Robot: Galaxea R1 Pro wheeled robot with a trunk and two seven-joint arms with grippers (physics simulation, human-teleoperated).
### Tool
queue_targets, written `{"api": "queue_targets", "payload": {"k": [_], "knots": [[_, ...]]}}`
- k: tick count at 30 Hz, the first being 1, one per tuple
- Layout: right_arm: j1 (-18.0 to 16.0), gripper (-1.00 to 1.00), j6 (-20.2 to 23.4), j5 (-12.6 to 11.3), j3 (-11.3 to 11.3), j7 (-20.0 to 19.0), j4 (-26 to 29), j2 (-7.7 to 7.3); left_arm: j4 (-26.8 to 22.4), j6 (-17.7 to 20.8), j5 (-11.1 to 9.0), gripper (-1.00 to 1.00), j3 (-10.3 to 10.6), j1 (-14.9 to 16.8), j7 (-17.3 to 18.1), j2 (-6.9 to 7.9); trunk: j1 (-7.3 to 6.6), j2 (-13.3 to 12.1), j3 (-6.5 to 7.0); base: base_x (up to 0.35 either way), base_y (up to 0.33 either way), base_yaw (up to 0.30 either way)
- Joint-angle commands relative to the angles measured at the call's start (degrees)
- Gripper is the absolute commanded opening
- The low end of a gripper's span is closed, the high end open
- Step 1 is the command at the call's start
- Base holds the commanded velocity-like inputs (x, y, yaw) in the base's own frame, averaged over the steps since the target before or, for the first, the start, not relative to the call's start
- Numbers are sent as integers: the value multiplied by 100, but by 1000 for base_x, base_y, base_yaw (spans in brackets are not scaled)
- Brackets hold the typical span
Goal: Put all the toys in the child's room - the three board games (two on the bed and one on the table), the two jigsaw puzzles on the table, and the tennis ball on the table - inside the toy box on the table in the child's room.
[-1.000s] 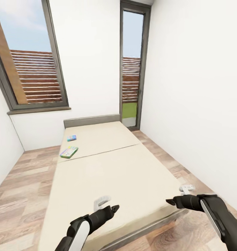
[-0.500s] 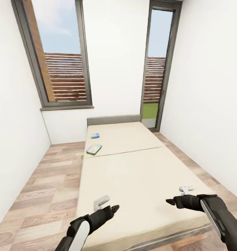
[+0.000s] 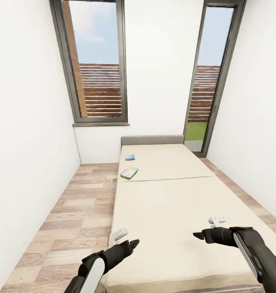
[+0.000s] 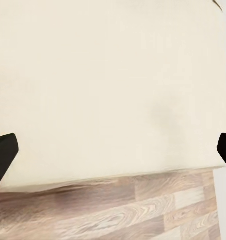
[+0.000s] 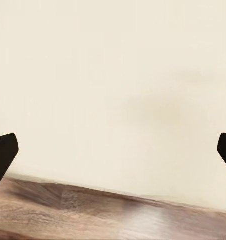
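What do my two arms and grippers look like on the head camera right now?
Both arms are glossy black with a white panel along the forearm. The left gripper and right gripper end in tapered black fingers, each topped by a small white-grey bracket. No cables or markings are visible.

My view turned left, bed (image 3: 186, 211) now more to the right, more floor (image 3: 72, 211) and left wall (image 3: 28, 142) showing

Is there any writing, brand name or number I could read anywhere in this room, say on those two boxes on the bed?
Nothing can be read.
Nearer game box: green rim, colourful print, too small and blurred to read.
Farther game box: blue, print too small to read.
Bed, walls, windows: no text or signs visible.
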State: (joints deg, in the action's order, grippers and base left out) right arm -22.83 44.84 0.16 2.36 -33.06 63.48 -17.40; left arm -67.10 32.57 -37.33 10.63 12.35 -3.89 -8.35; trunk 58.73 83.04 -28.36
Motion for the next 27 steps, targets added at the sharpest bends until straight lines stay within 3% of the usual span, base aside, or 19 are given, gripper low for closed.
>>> {"api": "queue_targets", "payload": {"k": [1, 14, 20, 27], "knots": [[-2, 100, 33, 2, 10, -25, 7, 0, -5, 21, -58, 100, 4, 4, -41, 0, 0, 4, -6, 0, 17, 283], [-2, 100, 33, -2, 26, -25, 7, 0, -5, 21, -60, 100, 13, 4, -42, 0, 0, 4, -6, 10, 14, 283], [14, 100, 22, -33, 56, -34, 7, -5, -5, 21, -34, 100, 26, 4, -38, 0, 0, 4, -6, 146, 126, 246], [33, 100, -127, -51, 75, -42, 9, -12, -5, 21, -17, 100, 33, 4, -36, 0, 0, 4, -6, 217, 186, 92]]}}
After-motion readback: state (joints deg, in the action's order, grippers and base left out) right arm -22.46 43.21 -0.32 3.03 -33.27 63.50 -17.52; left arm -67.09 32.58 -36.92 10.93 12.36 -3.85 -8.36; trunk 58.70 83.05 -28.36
